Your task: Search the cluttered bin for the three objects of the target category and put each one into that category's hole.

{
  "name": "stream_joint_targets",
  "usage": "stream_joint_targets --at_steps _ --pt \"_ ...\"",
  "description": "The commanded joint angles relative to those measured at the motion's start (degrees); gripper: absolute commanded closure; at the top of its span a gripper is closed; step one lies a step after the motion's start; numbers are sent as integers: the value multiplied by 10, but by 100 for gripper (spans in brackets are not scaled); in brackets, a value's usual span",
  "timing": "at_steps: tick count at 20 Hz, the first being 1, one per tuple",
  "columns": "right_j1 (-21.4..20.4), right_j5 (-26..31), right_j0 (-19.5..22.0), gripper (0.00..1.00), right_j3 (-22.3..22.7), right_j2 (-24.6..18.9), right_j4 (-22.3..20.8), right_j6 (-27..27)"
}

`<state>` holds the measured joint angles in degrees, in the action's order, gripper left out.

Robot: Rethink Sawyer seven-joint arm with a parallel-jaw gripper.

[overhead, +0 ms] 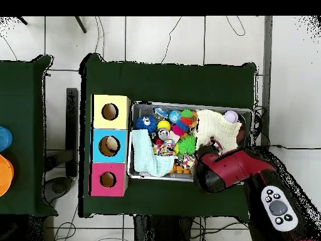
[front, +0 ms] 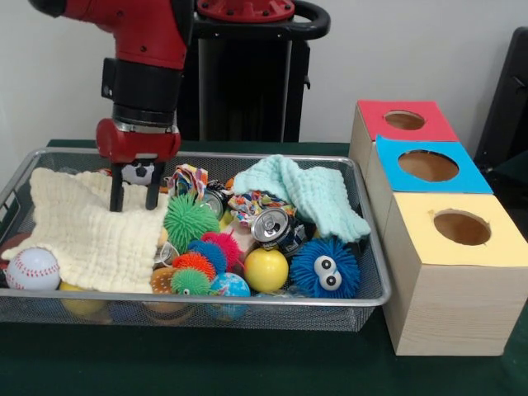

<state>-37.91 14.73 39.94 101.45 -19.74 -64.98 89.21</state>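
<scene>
- A plain pale wall (front: 429,49) fills the back of the front view.
- The desk (overhead: 169,78) is covered with dark green cloth.
- A second green-covered table (overhead: 22,125) stands to the left in the overhead view, apart from the desk.
- The floor (overhead: 150,37) is laid with large light tiles with dark joints.
- Thin black cables (overhead: 235,28) trail across the tiles.
- A dark chair back (front: 507,107) shows at the right edge of the front view.

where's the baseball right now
In the front view the baseball sits in the wire bin's near left corner, against the cream cloth's lower left edge.
</scene>
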Motion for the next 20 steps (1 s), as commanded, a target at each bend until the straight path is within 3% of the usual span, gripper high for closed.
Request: stream_joint_targets --at_steps 1,4,15,20 --pt "46 -10 68 0 68 -86 77 18" --pt "36 2 81 0 88 -104 106 13" --pt "65 61 187 0 149 -243 215 -45" --pt "60 32 184 0 148 -255 215 -25"
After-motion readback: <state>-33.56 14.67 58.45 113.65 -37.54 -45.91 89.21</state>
